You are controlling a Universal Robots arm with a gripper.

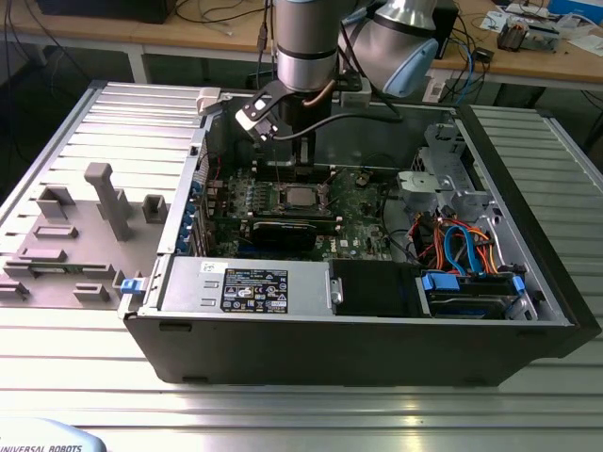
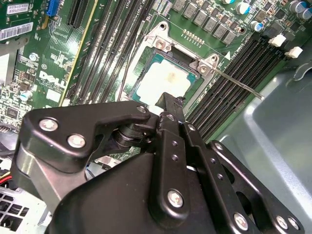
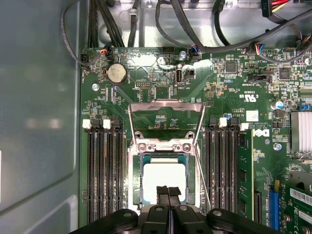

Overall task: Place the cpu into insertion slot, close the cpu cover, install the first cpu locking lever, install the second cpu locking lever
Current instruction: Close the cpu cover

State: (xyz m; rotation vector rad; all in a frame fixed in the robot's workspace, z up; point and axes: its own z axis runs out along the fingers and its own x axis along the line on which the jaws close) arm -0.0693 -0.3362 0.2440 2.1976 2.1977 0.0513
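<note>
The cpu [image 3: 165, 181] is down in the insertion slot [image 3: 165, 161], pale metal top facing up and sitting square inside the socket rim. The cpu cover [image 3: 165, 104] is wide open, swung back on its hinge off the far edge of the socket, and you can see green board right through its big cut-out. One thin locking lever [image 2: 239, 85] sticks out free, slanting away from a corner of the socket across the neighbouring memory slots [image 3: 105, 175].

Right over the near edge of the chip sits the claw [image 3: 168, 189]. Its two black fingers are pressed together, nothing between them. Whether the tips actually touch the chip, I can't tell. Long memory slots flank the socket on both sides in the first wrist view, with a round coin battery [image 3: 116, 73] further up the board.

Pulling out to the exterior view, the arm [image 1: 306, 47] drops straight down into the open computer case [image 1: 330, 348], which lies flat on the slatted metal surface [image 1: 283, 414]. Grey fixture blocks [image 1: 104, 202] stand at the exterior view's left.
</note>
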